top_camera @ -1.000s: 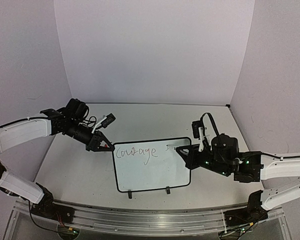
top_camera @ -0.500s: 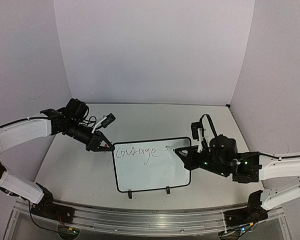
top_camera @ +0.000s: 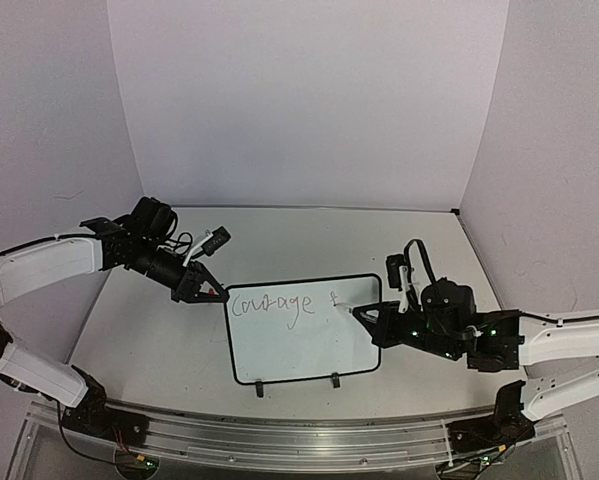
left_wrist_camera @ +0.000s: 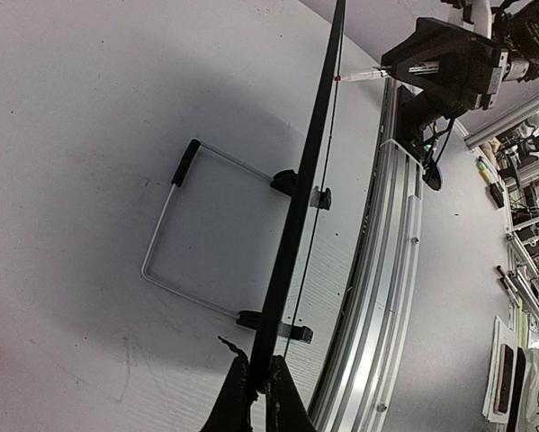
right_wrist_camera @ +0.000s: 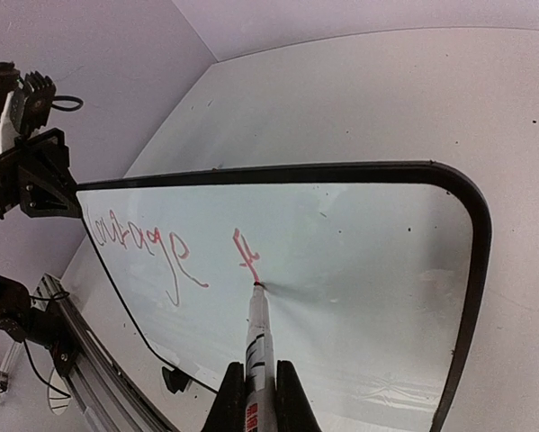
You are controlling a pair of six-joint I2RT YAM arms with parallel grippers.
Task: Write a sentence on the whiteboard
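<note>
On the table [top_camera: 149, 340] there are two arms, one whiteboard and one marker. At the left side, the left hand [top_camera: 211, 292] has its two fingers pressed together on the left border of the whiteboard [top_camera: 299, 345]. In the left wrist view the thin black border of the board goes straight between the fingers of this hand [left_wrist_camera: 258, 396], so it is clamped on the board. The whiteboard is in the middle of the table, between the two hands, with its long sides going left to right. On its near long side I count two small black clips [top_camera: 261, 385], well apart. In the left wrist view one thin wire frame [left_wrist_camera: 166, 238] is joined to these two clips and reaches out over the table. The sentence [top_camera: 272, 306] is in the upper left part of the board. It has one complete word, "Courage", and to the right of it one single letter like a "t". In the right wrist view the lettering [right_wrist_camera: 143, 243] looks reddish. The tip of the marker [right_wrist_camera: 256, 337] touches the board just below this single letter. At the right side, the right hand [top_camera: 379, 318] is clamped on the marker with its two fingers, one on each side of the marker body.
</note>
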